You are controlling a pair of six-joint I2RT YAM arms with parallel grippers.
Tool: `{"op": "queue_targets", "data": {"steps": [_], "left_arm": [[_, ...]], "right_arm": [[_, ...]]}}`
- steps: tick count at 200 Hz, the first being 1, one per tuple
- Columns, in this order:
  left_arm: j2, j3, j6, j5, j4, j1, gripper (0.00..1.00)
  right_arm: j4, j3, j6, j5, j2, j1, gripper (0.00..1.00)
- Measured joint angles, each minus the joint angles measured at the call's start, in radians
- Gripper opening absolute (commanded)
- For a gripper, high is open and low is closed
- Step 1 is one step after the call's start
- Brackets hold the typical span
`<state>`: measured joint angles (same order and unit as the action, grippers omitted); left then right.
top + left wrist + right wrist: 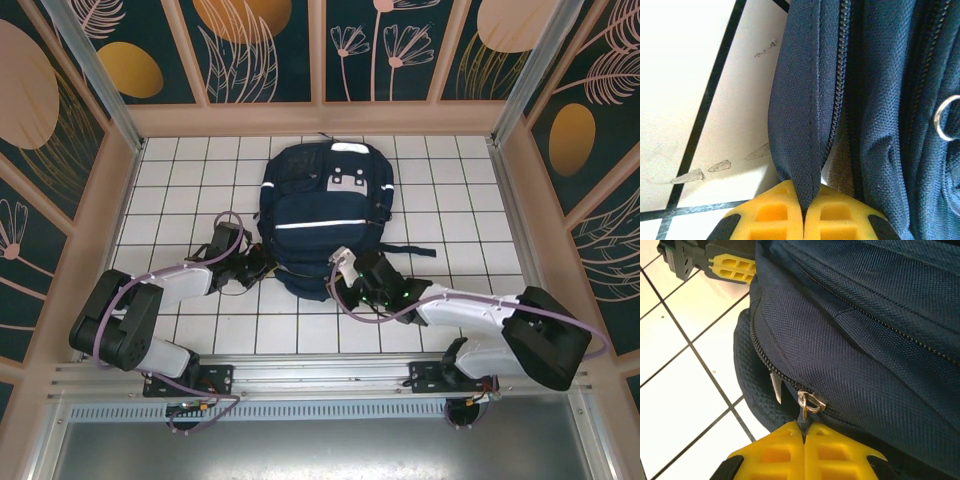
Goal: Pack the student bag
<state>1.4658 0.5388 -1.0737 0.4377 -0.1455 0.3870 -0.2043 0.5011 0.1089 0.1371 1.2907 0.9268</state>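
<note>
Tension across the zip is what this step seems to call for, and both arms are placed to give it. The student bag lies flat, front up, in the middle of the desk, its labelled top toward the far edge and its rounded lower end toward the near edge, between the two arms. The left fingers are pressed fully together on a fabric flap that runs just beside the zip track, at the bag's near-left corner. The right fingers are likewise closed tight, pinching the zip pull just below its metal ring at the bag's near end. From there the parted teeth curve away toward the left fingers. Judging by this, the step in hand is closing a compartment so that things stay in. To do it well, the right arm should draw the pull along the line of the teeth and follow the curve. A tug outward or upward across the track is likely to jam the slider or slip it from so thin a grip. The left arm should hold its flap firm and low, so the soft bag does not slide and the cloth ahead of the slider lies smooth. Slack fabric bunching at the corner is the likeliest snag, and slow, even travel there should help.
</note>
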Motion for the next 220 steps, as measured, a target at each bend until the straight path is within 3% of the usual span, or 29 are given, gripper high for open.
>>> {"op": "queue_targets", "data": {"steps": [67,89,108,143,186,220], "left_arm": [[0.06,0.069,-0.047,-0.024,-0.023,0.071,0.0],[0.103,0.113,-0.051,-0.035,-0.027,0.101,0.34],[0.104,0.139,-0.04,-0.037,-0.017,0.114,0.49],[0.067,0.21,0.053,-0.028,0.053,0.14,0.62],[0.026,0.301,0.142,-0.035,0.08,0.148,0.67],[0.076,0.43,0.192,-0.063,0.134,0.118,0.72]], "right_arm": [[0.008,0.158,0.027,0.016,0.191,0.052,0.0],[0.013,0.162,0.047,-0.035,0.204,0.05,0.0],[-0.002,0.145,0.089,-0.071,0.191,0.038,0.0],[-0.036,0.004,0.187,-0.138,0.029,-0.025,0.0],[-0.011,-0.146,0.29,-0.212,-0.198,-0.185,0.0],[0.007,-0.198,0.322,-0.261,-0.274,-0.279,0.0]]}}
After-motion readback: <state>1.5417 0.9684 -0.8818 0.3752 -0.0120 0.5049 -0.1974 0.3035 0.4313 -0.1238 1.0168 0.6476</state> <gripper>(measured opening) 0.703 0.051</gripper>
